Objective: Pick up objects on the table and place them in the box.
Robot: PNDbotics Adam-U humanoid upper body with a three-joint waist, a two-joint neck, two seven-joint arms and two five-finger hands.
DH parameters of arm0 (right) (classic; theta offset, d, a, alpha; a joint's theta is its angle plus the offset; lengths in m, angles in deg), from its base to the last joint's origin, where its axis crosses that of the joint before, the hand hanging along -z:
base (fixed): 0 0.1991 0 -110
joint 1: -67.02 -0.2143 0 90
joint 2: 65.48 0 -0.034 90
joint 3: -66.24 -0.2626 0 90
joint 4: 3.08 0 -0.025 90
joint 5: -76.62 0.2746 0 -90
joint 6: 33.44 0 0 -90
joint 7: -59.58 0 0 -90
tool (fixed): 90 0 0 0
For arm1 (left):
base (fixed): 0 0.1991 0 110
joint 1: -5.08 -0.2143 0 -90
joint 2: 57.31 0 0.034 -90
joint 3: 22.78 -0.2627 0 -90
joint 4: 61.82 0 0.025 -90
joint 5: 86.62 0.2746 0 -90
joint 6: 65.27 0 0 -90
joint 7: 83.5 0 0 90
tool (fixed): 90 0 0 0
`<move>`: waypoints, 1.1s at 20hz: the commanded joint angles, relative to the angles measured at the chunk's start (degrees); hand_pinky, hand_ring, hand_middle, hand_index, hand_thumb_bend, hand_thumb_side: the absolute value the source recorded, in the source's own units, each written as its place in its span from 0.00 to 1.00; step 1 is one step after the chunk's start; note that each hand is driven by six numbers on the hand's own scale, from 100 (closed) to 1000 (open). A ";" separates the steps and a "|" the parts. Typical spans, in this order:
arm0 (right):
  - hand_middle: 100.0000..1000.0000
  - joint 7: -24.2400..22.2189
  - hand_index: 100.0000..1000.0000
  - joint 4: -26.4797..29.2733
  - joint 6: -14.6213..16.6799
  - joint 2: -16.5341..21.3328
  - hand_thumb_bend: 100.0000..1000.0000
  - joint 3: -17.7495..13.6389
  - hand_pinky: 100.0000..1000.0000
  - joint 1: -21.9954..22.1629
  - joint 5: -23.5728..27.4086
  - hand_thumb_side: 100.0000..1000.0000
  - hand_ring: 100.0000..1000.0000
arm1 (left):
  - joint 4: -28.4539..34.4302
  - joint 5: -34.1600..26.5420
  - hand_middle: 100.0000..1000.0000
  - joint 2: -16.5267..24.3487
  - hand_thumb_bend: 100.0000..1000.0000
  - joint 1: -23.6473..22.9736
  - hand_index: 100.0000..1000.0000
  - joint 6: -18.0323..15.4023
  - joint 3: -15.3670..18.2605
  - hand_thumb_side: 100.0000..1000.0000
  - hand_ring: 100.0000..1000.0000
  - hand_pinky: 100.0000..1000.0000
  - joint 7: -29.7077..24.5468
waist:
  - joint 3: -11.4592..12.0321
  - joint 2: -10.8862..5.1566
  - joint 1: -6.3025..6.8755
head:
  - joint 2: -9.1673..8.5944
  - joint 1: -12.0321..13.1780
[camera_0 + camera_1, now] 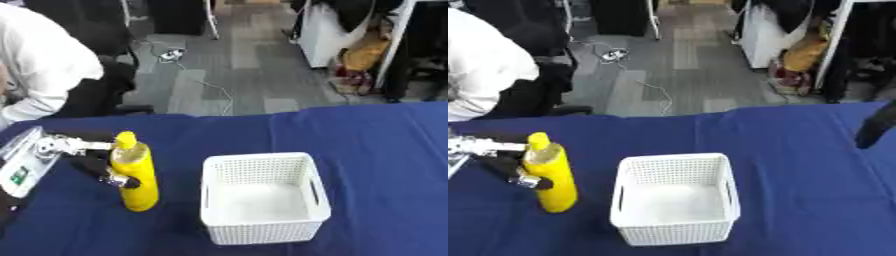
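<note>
- Left hand [98,167] has its fingers curled around an upright yellow bottle [136,175]
- White box [262,197] sits to the hand's right on the blue surface [376,145]
- Lift clear of the rim before lowering

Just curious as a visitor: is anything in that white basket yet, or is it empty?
Empty. The white basket shows only its bare floor, and the yellow bottle stands upright outside it on the blue table, with the left robot hand around it.

Right robot hand [878,127] cut off at edge
</note>
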 commanded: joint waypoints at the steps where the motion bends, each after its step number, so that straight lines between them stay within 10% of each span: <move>1: 0.42 -0.01 0.59 0.89 0.06 0.28 0.21 -0.35 0.37 -0.93 0.19 0.90 0.36 | 0.17 -1.70 0.21 0.87 0.09 0.19 0.49 -1.13 0.89 0.85 0.14 0.00 5.80 | -0.08 -0.91 -0.09 | -0.70 0.03; 10: 0.42 0.02 0.59 0.89 0.07 0.20 0.21 -0.38 0.37 -1.02 0.17 0.90 0.36 | -0.57 -2.41 0.01 -0.21 0.11 -0.82 0.30 -6.27 0.69 0.77 0.00 0.00 22.83 | -0.15 -0.87 -0.14 | -0.72 -0.03; 22: 0.42 0.18 0.59 0.89 0.00 0.56 0.21 -0.42 0.37 -0.84 -0.06 0.91 0.36 | 4.24 -5.93 0.00 2.05 0.12 -1.12 0.25 -8.36 0.95 0.75 0.00 0.00 28.23 | 0.21 -1.20 0.34 | -0.73 -0.51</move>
